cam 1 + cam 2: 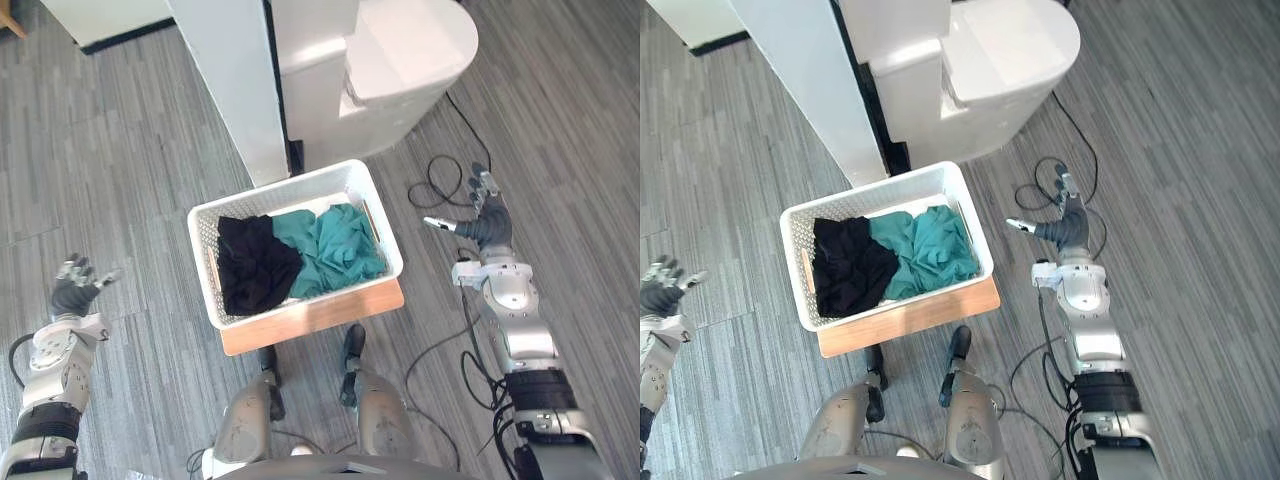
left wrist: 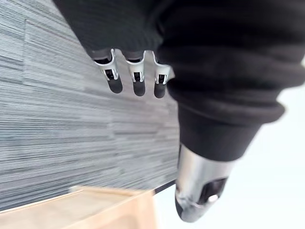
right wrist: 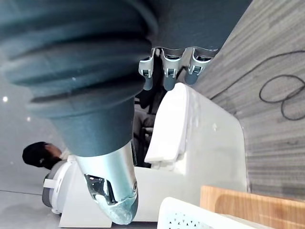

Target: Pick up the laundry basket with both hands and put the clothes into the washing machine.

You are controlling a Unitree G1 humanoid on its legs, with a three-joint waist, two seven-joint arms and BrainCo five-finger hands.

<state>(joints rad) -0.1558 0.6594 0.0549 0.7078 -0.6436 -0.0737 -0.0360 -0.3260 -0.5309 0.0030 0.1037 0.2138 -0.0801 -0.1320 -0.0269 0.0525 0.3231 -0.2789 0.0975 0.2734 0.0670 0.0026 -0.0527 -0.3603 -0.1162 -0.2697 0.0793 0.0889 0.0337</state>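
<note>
A white laundry basket (image 1: 205, 262) (image 1: 796, 282) stands on a low wooden platform (image 1: 310, 318) straight in front of me. Inside lie a black garment (image 1: 255, 263) on the left and teal clothes (image 1: 335, 248) on the right. My left hand (image 1: 76, 287) hovers well to the left of the basket, fingers spread and holding nothing. To the basket's right, a short gap away, my right hand (image 1: 485, 220) is open too, thumb pointing toward the basket. The white washing machine (image 1: 395, 60) stands behind the basket.
A white column (image 1: 235, 80) rises just behind the middle of the basket's back edge. Grey plank floor (image 1: 120, 180) surrounds the platform. A wooden edge (image 2: 109, 207) shows in the left wrist view. The basket's corner (image 3: 190, 218) and platform (image 3: 243, 202) show in the right wrist view, with a person's head beyond.
</note>
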